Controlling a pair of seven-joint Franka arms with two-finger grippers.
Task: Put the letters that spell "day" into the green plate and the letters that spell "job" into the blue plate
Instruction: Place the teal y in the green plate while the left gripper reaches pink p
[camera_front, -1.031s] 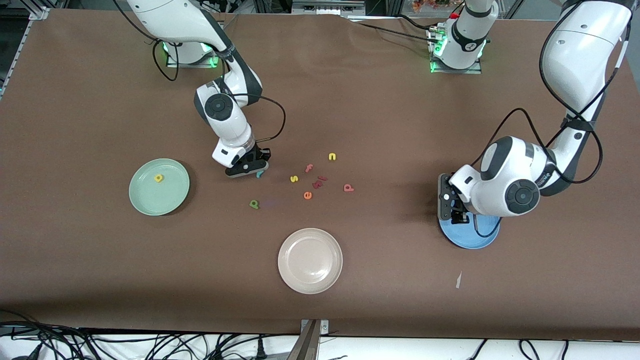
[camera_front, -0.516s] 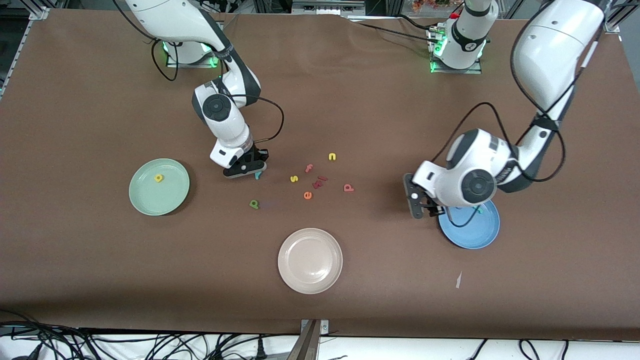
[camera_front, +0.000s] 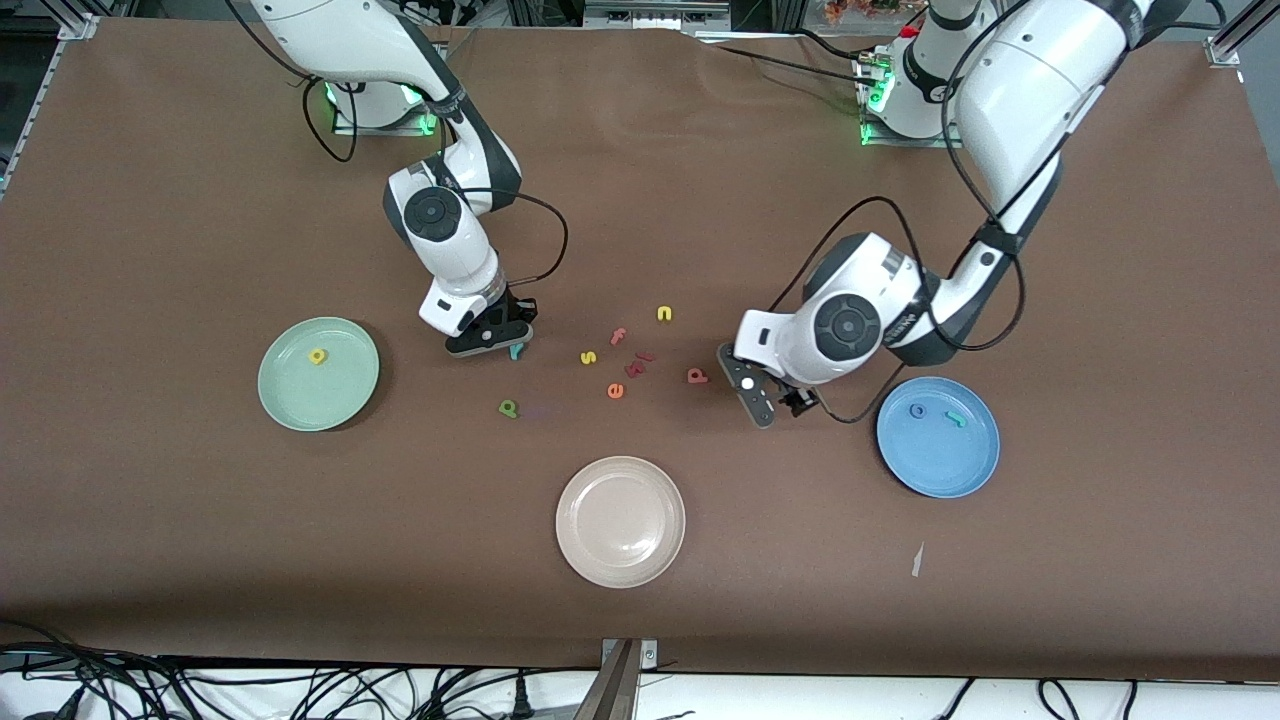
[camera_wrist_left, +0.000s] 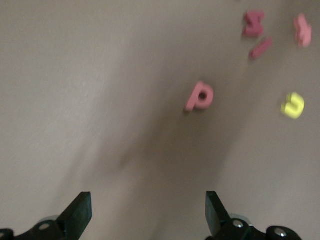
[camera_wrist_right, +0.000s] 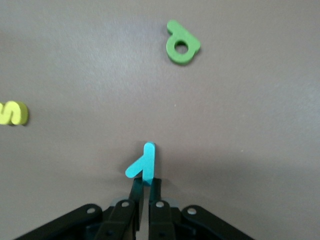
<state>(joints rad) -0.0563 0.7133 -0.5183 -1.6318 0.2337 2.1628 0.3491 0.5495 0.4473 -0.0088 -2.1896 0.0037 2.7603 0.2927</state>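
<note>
Now the left gripper (camera_front: 775, 400), jaws wide and empty, has swung off the blue plate (camera_front: 938, 465) — "j" (camera_front: 957, 419) and "o" (camera_front: 917, 410) inside — toward the "b" (camera_front: 697, 376), while the right gripper (camera_front: 512, 345) has clenched the "y" (camera_wrist_right: 142, 166) beside the scattered letters.

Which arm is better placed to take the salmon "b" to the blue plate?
Left. Its open pincer hangs beside the b, and the blue plate lies at its end. The right pincer is shut on the y.
</note>
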